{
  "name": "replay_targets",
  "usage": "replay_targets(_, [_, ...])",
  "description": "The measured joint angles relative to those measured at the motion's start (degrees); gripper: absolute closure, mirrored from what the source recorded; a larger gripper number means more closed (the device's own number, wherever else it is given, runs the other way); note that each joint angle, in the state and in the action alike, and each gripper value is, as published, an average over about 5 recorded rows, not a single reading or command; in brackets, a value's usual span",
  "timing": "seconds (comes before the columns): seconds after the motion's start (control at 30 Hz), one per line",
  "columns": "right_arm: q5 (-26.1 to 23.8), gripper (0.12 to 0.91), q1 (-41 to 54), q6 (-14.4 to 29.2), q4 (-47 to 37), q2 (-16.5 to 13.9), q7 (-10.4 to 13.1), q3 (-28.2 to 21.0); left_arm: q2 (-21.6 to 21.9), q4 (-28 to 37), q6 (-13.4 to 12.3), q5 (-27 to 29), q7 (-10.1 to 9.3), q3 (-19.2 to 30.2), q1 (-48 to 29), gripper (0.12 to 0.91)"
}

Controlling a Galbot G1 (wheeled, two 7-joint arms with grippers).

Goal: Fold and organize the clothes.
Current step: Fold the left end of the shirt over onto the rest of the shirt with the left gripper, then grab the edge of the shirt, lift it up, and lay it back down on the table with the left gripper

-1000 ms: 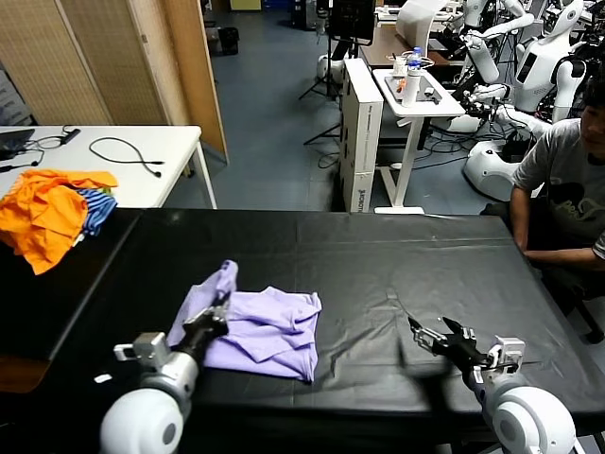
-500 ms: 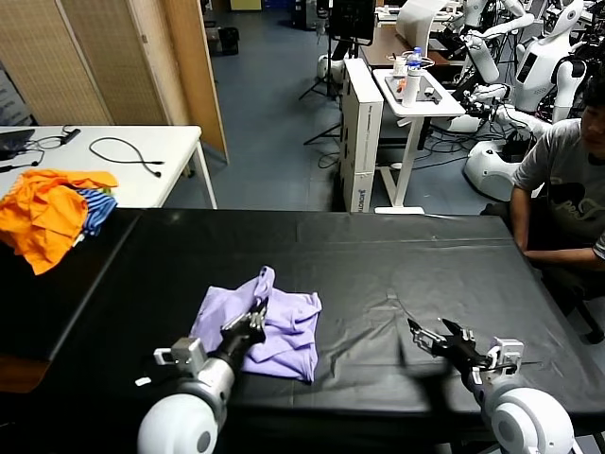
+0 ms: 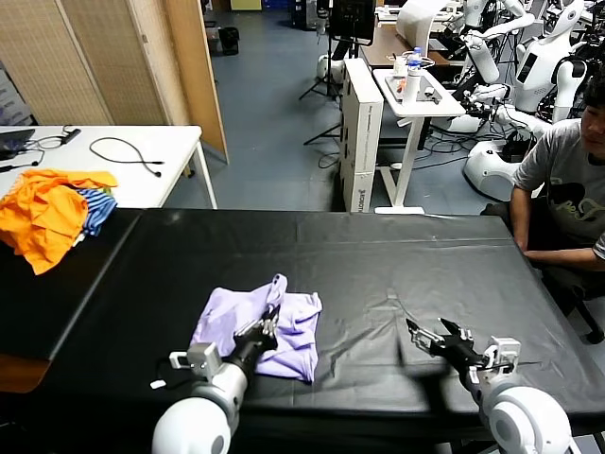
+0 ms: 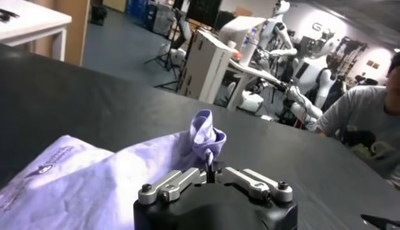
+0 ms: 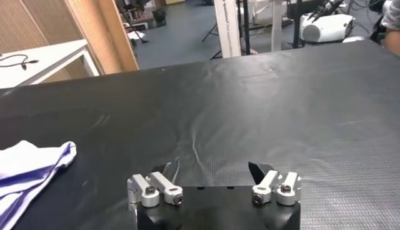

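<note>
Here, a black-covered table (image 3: 397, 255) spans the field beneath both claws, its cloth faintly creased. On it, directly under and around the left gripper (image 3: 267, 319), lies the lavender T-shirt (image 3: 227, 317), crumpled into a rough rectangle that spreads from the claw toward the robot's left and toward the table's near edge. The left gripper's fingers are pressed together on a fold of the fabric; a gathered peak of cloth rises just beyond the fingertips, seen in the left wrist view as a curled tuft (image 4: 207, 134) above the closed fingers, with a faint printed patch (image 4: 44, 167) on the flat cloth to one side. The right gripper (image 3: 437, 335) hovers low over bare table well to the right of the shirt, its fingers (image 5: 155, 187) spread wide and holding nothing; the shirt's nearest edge (image 5: 34, 164) lies well apart from it. Far beyond the left claw, at the table's left corner, rests a heap of orange garments (image 3: 43, 213) with a blue-and-white striped cloth (image 3: 97, 208) touching it.
</note>
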Motion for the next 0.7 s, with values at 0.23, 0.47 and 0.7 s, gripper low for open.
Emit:
replay_targets(0.23, [-1.5, 0.118, 0.7, 0.0, 0.1, -0.5, -1.5, -1.3, -0.9, 1.6, -0.6, 1.5, 0.65, 0.6, -0.4, 0.778])
replay_targets(0.47, [-1.5, 0.118, 1.9, 0.2, 0.8, -2.8, -2.7, -4.2, -2.5, 1.3, -0.2, -0.6, 0.6, 1.6, -0.5, 0.353])
replay_targets(0.7, [-1.2, 0.118, 3.9, 1.2, 2.6, -6.5, -4.9, -9.8, -1.3, -1.7, -1.0, -2.8, 0.78, 0.0, 0.0, 0.128])
